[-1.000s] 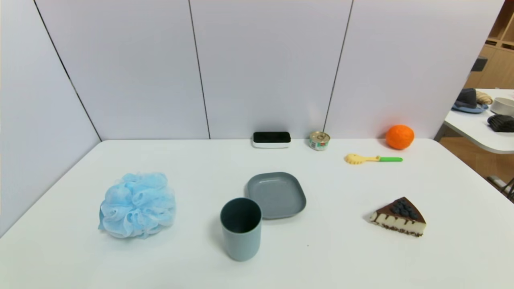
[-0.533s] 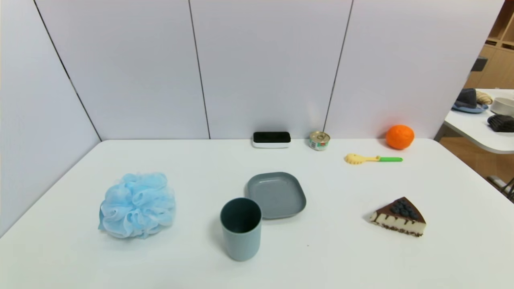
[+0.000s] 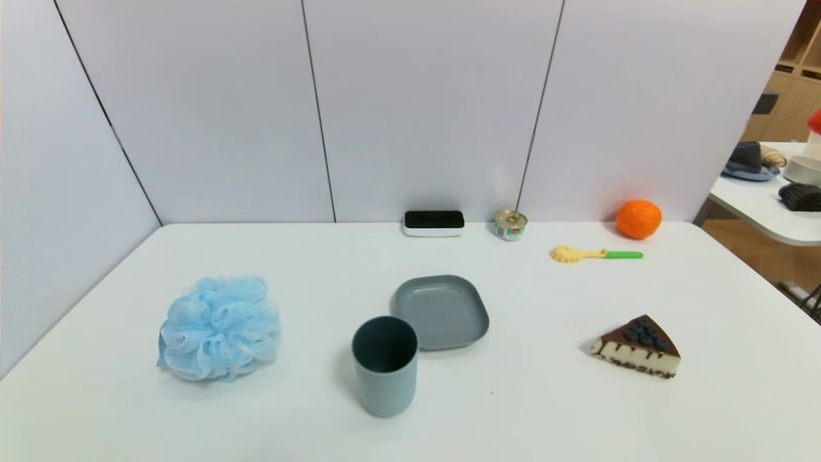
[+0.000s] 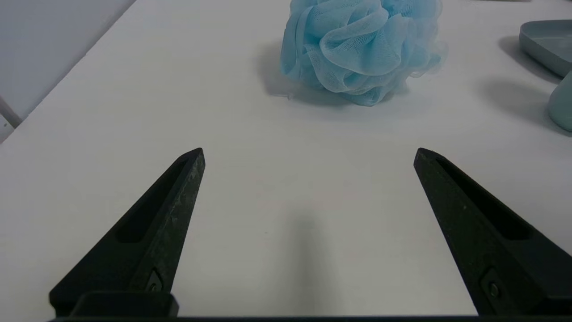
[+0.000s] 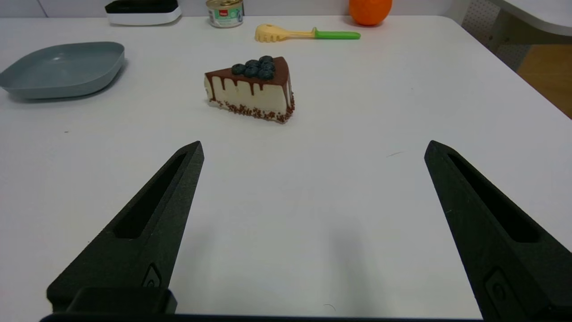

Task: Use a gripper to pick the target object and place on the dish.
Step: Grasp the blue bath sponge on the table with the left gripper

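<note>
Pouf [image 4: 361, 47], a light-blue ruffled mesh ball, rests ahead of the left gripper [image 4: 308, 154], jaws spread wide, empty; right gripper [image 5: 313, 150] likewise.

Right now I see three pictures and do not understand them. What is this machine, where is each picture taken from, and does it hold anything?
It is a two-armed robot. One picture looks down from its head; the others come from cameras on each wrist. The left gripper faces the fluffy light-blue mesh bath pouf, and the right gripper faces a chocolate-topped cake slice. Both have their jaws wide apart and hold nothing. On the white table also lie a shallow grey-blue square plate and a grey-blue cup.
</note>
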You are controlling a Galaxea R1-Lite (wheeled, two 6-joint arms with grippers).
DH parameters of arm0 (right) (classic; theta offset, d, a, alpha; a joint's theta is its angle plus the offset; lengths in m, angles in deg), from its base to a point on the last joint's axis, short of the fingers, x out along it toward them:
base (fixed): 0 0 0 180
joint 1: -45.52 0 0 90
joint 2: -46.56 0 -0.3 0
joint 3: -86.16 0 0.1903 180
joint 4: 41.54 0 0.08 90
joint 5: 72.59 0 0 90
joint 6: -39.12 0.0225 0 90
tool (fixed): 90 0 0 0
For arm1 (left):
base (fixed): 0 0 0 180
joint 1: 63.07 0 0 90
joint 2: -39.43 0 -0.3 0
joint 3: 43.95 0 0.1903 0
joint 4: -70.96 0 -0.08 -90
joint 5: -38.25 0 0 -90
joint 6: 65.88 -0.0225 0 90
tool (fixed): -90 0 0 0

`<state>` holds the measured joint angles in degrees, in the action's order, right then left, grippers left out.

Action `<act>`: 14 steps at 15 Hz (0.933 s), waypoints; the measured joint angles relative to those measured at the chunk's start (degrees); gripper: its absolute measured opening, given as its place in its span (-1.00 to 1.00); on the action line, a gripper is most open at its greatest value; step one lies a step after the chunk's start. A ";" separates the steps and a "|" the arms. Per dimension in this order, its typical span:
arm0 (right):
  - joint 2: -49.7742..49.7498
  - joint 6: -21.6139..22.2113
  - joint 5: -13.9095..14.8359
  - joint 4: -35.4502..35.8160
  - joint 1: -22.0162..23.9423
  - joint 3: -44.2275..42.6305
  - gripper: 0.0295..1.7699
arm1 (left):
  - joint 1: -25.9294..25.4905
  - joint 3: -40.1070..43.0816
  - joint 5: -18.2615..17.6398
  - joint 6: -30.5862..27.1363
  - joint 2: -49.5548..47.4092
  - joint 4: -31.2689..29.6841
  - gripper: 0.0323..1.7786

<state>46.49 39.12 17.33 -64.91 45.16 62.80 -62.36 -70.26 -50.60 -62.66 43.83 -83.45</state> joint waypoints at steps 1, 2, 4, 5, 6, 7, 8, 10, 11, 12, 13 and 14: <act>0.00 0.00 0.00 0.00 0.00 0.00 0.93 | 0.09 -2.94 -0.05 -0.38 2.43 2.50 0.90; 0.00 -0.02 -0.02 0.00 0.00 0.00 0.93 | 0.22 -7.28 -0.07 -0.96 5.41 5.68 0.90; 0.00 0.00 -0.04 0.00 -0.02 0.00 0.93 | 0.72 -15.26 -0.16 -2.32 12.02 11.90 0.90; 0.00 0.00 -0.04 0.00 -0.02 0.00 0.93 | 1.11 -18.79 -0.21 -3.11 15.74 13.99 0.90; 0.00 -0.02 -0.04 0.00 -0.02 0.00 0.93 | 1.68 -22.30 -0.22 -3.88 19.98 15.52 0.90; 0.00 0.00 -0.06 0.00 -0.02 0.00 0.93 | 2.24 -25.65 -0.27 -4.82 24.13 16.59 0.90; 0.00 0.00 -0.04 0.00 -0.02 0.00 0.93 | 2.79 -29.29 -0.30 -6.06 28.45 18.05 0.90; 0.00 0.00 -0.06 0.00 0.00 0.00 0.93 | 3.72 -38.32 -1.05 -9.55 37.88 22.27 0.90; 0.00 0.00 -0.04 0.00 0.02 0.00 0.93 | 4.02 -43.59 -1.77 -11.64 42.95 25.00 0.90; 0.00 0.00 -0.04 0.00 0.00 0.00 0.93 | 4.33 -48.98 -2.38 -13.65 47.71 27.92 0.90; 0.00 0.00 0.00 0.00 0.00 0.00 0.93 | 4.61 -54.76 -2.85 -15.95 52.54 31.04 0.90; 0.00 0.00 -0.06 0.00 0.00 0.00 0.93 | 4.88 -60.77 -3.18 -18.52 57.31 34.26 0.90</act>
<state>46.49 39.12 17.27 -64.91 45.16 62.80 -57.48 -131.03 -53.78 -81.18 101.13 -49.19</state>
